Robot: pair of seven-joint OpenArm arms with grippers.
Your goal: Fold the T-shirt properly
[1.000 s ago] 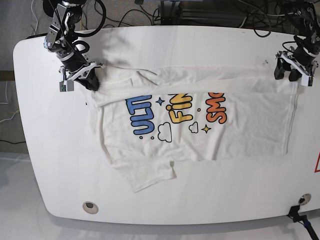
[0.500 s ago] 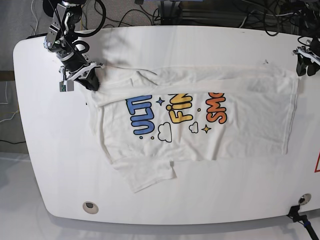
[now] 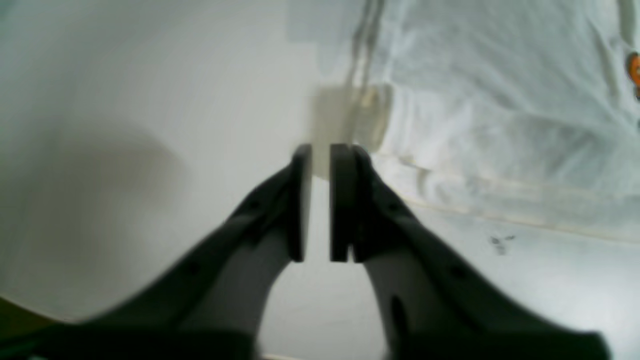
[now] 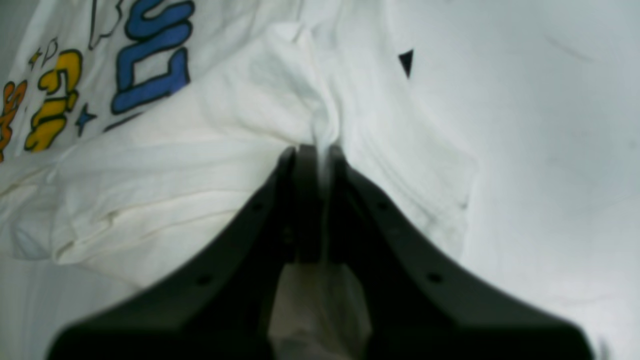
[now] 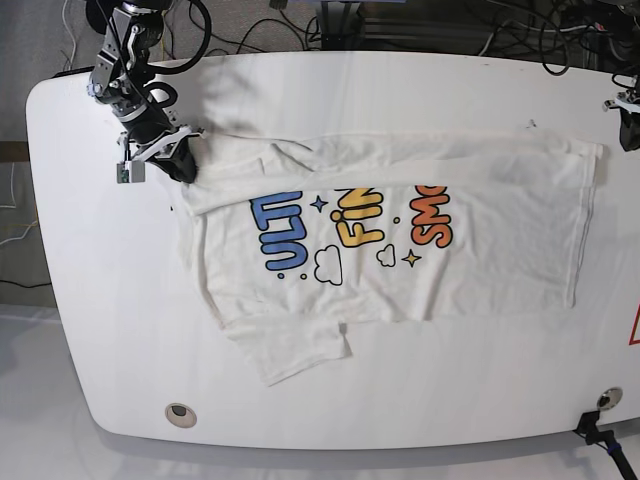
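Note:
The white T-shirt (image 5: 480, 270) lies spread on the white tabletop (image 5: 420, 85), print side up, with a sleeve (image 5: 295, 352) sticking out toward the front. At the shirt's back left edge my right gripper (image 5: 172, 160) is shut on the T-shirt; the right wrist view shows a fold of the T-shirt (image 4: 200, 150) pinched at the right gripper (image 4: 320, 150). My left gripper (image 5: 630, 128) hangs at the far right, off the cloth. In the left wrist view the left gripper (image 3: 320, 150) has its jaws almost together with only a thin slit, holding nothing, short of the T-shirt corner (image 3: 475, 110).
Cables (image 5: 300, 30) run along the table's back edge. A round hole (image 5: 180, 413) sits near the front left, and a black fitting (image 5: 600, 425) at the front right corner. A small dark mark (image 5: 529, 125) lies behind the shirt.
My left gripper let go of the shirt's back right corner, drew away to the right and closed. That corner now rests on the table. The right gripper keeps its hold.

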